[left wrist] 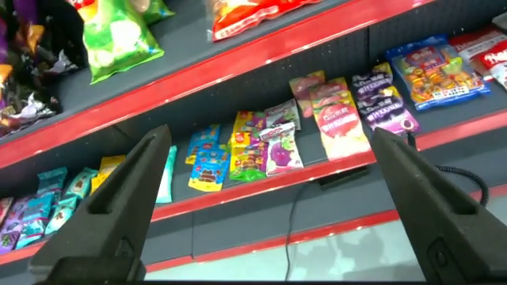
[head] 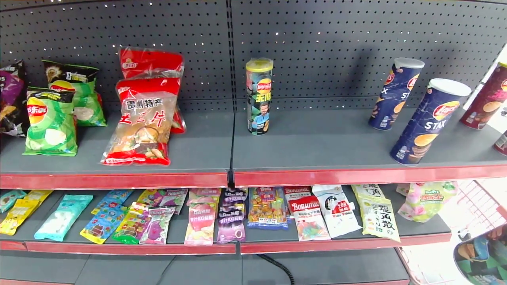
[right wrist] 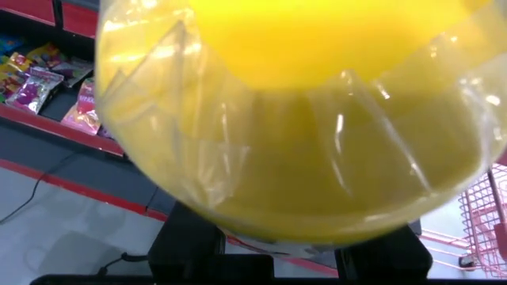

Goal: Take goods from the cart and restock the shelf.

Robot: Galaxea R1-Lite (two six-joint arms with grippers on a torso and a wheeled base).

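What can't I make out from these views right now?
- Right wrist view: the yellow-lidded can sits against the lens, hiding its own body and how it is held.
- Head view: the green-and-black can is cut off by the bottom right corner.
- Head view: the cart is washed out by glare and cut by the edge, so its goods are unreadable.
- Head view: the maroon can is cut off by the right edge.

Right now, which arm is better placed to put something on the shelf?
Right. The right gripper holds a can with a yellow lid, low beside the right end of the shelf. The left gripper is open and empty.
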